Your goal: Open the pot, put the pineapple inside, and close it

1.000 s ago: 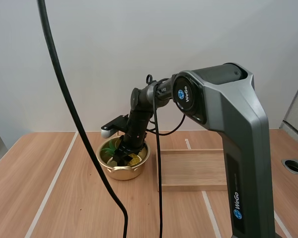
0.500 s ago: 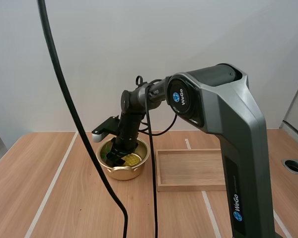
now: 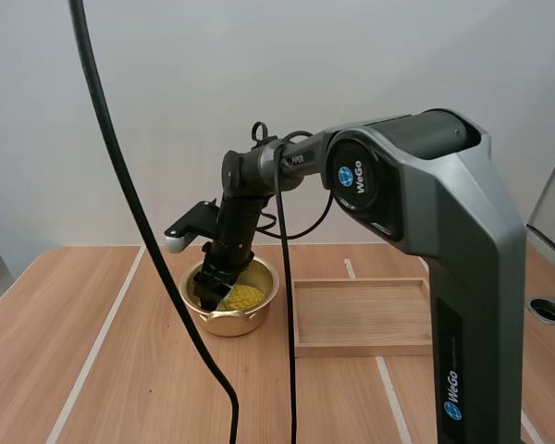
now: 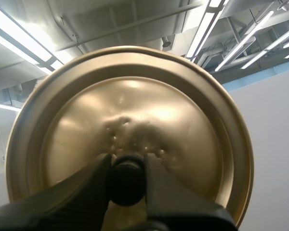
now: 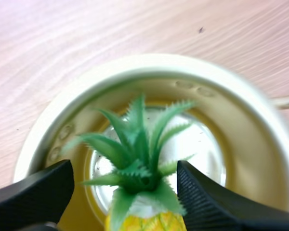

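A golden pot (image 3: 261, 278) stands open on the table, and a yellow pineapple (image 3: 243, 296) lies inside it. My right gripper (image 3: 209, 294) hangs over the pot's left part. In the right wrist view this gripper (image 5: 125, 168) is open, its fingers (image 5: 209, 197) apart on either side of the pineapple's green crown (image 5: 135, 144), with the pot's wall (image 5: 245, 144) around it. My left gripper (image 4: 126, 166) is shut on the black knob (image 4: 126, 180) of the golden lid (image 4: 135, 110), held up off the pot.
A wooden tray (image 3: 361, 347) lies on the table just right of the pot. Bare wooden tabletop (image 3: 120, 370) stretches to the left and in front of the pot.
My right arm has swung left and risen a little over the pot. More of the pineapple's yellow body now shows inside the pot, beside the fingers.
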